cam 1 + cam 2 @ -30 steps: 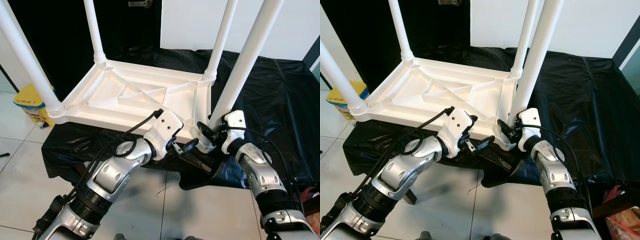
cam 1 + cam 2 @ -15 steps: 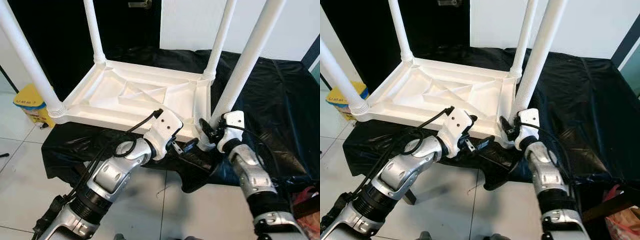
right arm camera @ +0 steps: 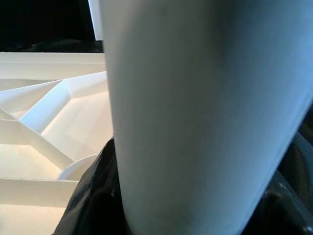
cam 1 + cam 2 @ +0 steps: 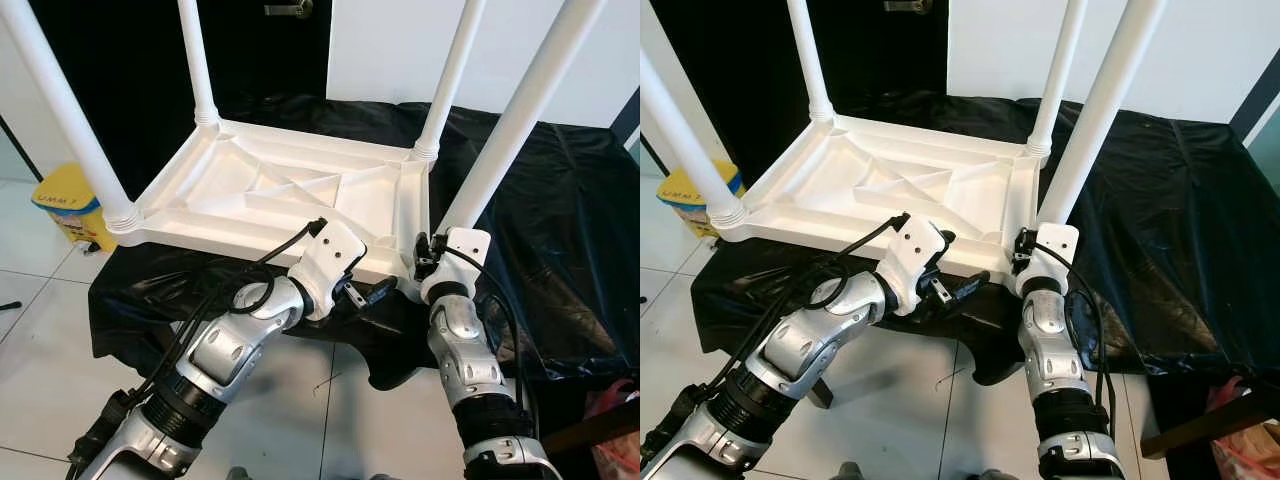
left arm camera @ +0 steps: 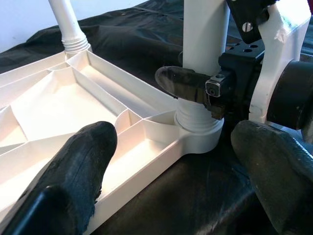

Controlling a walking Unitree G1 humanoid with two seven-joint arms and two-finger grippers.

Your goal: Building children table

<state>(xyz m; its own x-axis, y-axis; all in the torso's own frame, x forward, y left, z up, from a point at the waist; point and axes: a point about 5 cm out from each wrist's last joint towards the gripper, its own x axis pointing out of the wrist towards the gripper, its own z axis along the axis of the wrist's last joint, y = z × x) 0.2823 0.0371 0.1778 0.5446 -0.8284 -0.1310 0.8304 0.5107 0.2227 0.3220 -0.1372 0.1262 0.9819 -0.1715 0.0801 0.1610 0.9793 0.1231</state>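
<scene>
A white plastic children's table [image 4: 290, 190] lies upside down on a black sheet, with its legs pointing up. My right gripper [image 4: 419, 263] is shut on the base of the near right leg [image 4: 510, 130], just above its threaded collar [image 5: 198, 127]. In the right wrist view that leg [image 3: 195, 98] stands between the black fingers [image 3: 93, 196]. One of them [image 5: 183, 83] presses on the leg in the left wrist view. My left gripper [image 4: 368, 293] is open and holds nothing. It hovers at the table's front edge, just left of that leg, with its fingers [image 5: 78, 176] spread wide.
The black sheet [image 4: 560, 230] covers a low platform and drapes down to a white tiled floor [image 4: 40, 340]. A yellow tub [image 4: 70, 205] stands on the floor at the left. At the lower right corner lies a pink bag [image 4: 620, 400]. A white wall and a dark doorway are behind.
My right forearm has swung left and now stands almost straight below the near right leg, its gripper staying on the leg's base. The left arm has held still. The camera shifted slightly.
</scene>
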